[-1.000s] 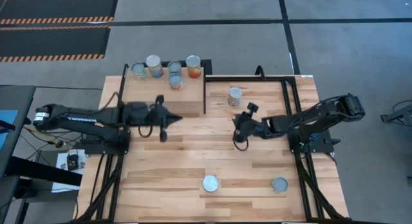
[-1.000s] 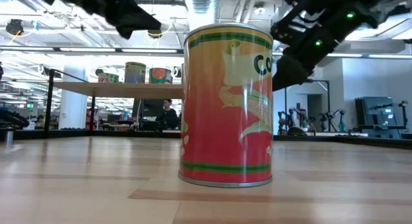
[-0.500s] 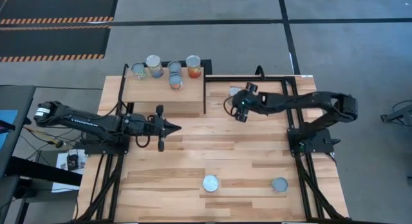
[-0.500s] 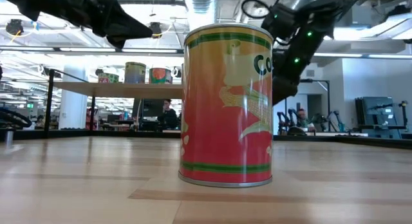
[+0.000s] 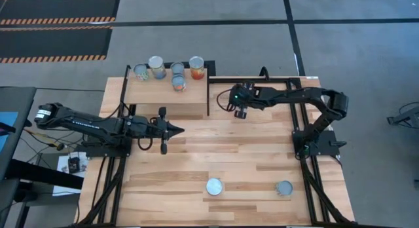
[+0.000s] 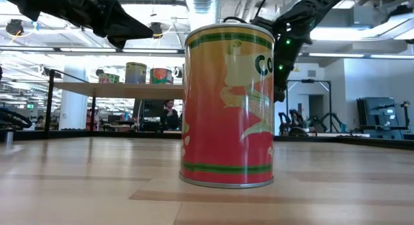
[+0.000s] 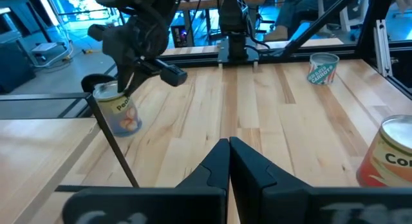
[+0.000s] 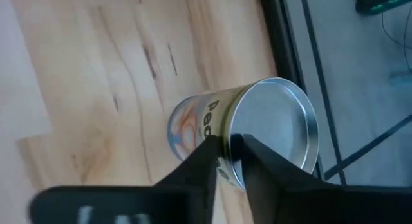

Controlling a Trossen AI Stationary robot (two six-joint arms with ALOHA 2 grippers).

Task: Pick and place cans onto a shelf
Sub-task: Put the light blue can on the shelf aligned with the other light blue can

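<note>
Although two cans stand at the near edge of the table, an orange-red can [image 5: 214, 187] and a striped can [image 5: 284, 187] well to its side, neither is being handled; the orange-red one fills the low view. Farther in, at mid-table, the left gripper [image 5: 177, 129] waits with its fingers pressed together, empty, just off the near front of the shelf [image 5: 163, 103]. Beyond it, by the table's far edge, the right gripper [image 5: 234, 101] hovers directly over a bluish-labelled can [image 7: 117, 110] that stands upright on the tabletop just beside the shelf's end wall. In the right wrist view the fingers sit close together over the can's silver lid and are not around its body; whether they touch the lid cannot be told. Farthest off, five cans [image 5: 156, 67] stand grouped along the far edge of the shelf.

The step in hand is judged to be the approach to the bluish-labelled can. The next move would call for spreading the fingers, lowering them astride the can's wall, closing, then carrying the can out toward the middle of the table, next to the left gripper.
</note>
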